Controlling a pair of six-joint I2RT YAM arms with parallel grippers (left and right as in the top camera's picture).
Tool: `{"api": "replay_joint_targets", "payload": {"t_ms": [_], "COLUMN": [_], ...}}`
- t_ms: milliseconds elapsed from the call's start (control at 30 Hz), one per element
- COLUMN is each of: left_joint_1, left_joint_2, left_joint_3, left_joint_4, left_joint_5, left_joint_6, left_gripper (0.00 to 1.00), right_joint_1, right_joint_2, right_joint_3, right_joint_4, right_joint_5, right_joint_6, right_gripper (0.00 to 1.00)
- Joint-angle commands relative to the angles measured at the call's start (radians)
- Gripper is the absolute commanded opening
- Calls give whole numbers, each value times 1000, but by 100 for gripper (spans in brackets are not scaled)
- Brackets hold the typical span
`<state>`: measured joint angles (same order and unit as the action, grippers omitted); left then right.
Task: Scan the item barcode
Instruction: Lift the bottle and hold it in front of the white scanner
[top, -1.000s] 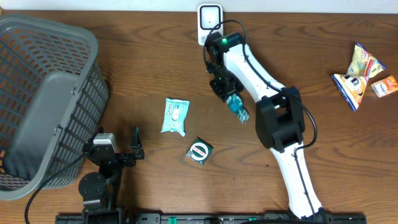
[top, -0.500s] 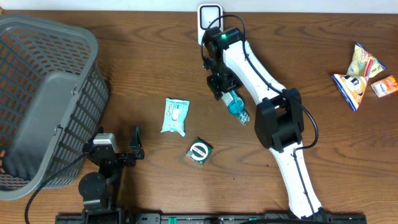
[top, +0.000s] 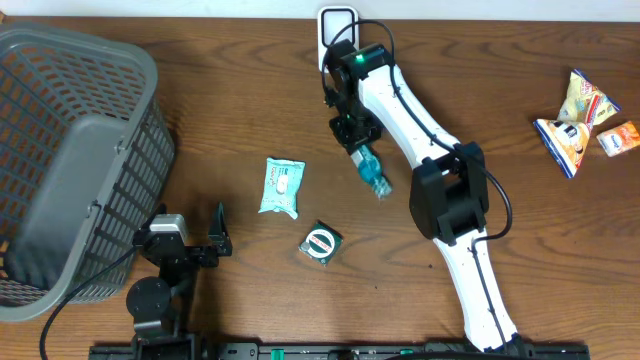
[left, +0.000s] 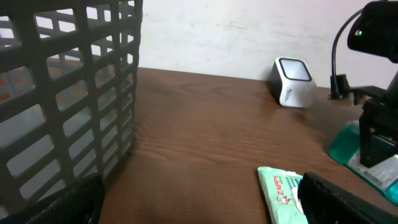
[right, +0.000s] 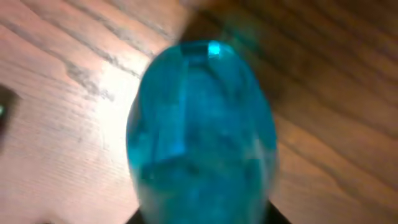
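A blue transparent bottle (top: 371, 169) hangs below my right gripper (top: 352, 137), a short way in front of the white barcode scanner (top: 338, 26) at the table's back edge. In the right wrist view the bottle (right: 202, 130) fills the frame, with dark fingertips just showing at the bottom edge. The left wrist view shows the scanner (left: 292, 81) and part of the bottle (left: 346, 147) at the far right. My left gripper (top: 195, 234) rests near the front edge, open and holding nothing.
A large grey basket (top: 70, 150) stands at the left. A mint wipes packet (top: 281, 187) and a round green item (top: 322, 243) lie mid-table. Snack packets (top: 575, 120) and an orange packet (top: 619, 138) sit at the far right.
My right gripper closed tighter on the bottle. The bottle's free end swung left, nearer under the gripper. My left arm has not moved.
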<state>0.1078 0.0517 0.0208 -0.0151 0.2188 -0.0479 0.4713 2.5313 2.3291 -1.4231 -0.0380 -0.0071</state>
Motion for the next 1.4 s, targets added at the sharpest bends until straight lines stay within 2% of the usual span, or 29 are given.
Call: {"api": "replay_joint_targets", "payload": {"t_ms": [0,200,333,533,867,1033,1133,1233,1367], "left_joint_1": [0,0,0,0,0,0,0,0,0], "left_joint_2": [-2,-2,-2,-2,-2,-2,-2,-2,-2], "left_joint_3": [-17,-17,-17,-17,-17,-17,-17,-17,-17], "left_joint_4": [-33,-33,-33,-33,-33,-33,-33,-33,-33], "left_joint_5": [12,13,12,13,13,13,12,13,13], "left_joint_6": [2,2,2,2,2,2,2,2,2], "left_gripper": [98,98,98,98,98,98,98,98,98], "right_joint_1": [8,8,-6,-61,-161,-204,-225,-240,-243], "right_joint_2": [26,26,25,25,25,25,25,25,25], "right_joint_3": [-26,-26,-26,-26,-26,-26,-26,-26,-26], "right_joint_4": [2,-1,-2,-18,-128,-270,-279,-279,-279], "right_joint_5": [3,-17,-226,-476,-869,-1029,-1030,-1039,-1037], "right_joint_6": [14,10,-115,-224,-533,-763,-761,-690,-690], "right_gripper": [1,1,1,1,1,1,1,1,1]}}
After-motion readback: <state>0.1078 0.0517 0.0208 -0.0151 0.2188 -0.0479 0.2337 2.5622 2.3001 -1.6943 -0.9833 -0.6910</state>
